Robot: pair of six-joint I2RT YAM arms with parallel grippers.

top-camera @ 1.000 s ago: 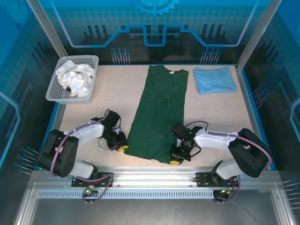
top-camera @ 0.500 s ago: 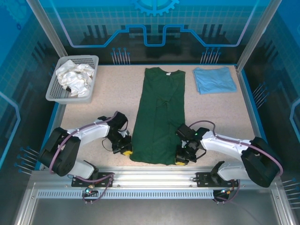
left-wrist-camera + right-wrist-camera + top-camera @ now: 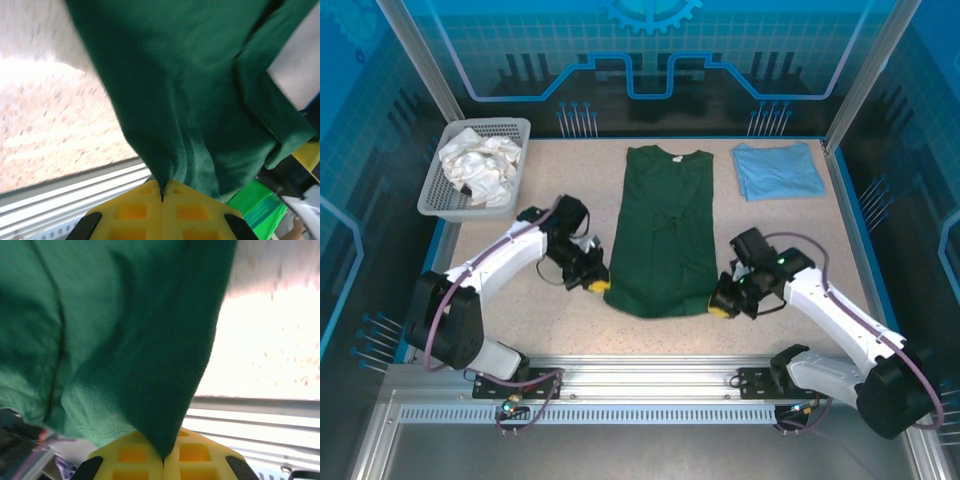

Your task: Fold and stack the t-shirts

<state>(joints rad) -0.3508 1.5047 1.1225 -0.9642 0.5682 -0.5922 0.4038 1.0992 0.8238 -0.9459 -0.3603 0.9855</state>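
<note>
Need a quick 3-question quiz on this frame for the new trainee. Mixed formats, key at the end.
1. True or false: the left gripper and the right gripper are each shut on a near corner of the dark green t-shirt.
2. The light blue t-shirt lies: A) on top of the green one; B) folded at the far right of the table, apart from the green one; C) between the arms' bases.
3. What holds the crumpled white cloth?
Key: 1 true. 2 B. 3 the white mesh basket, far left.
</note>
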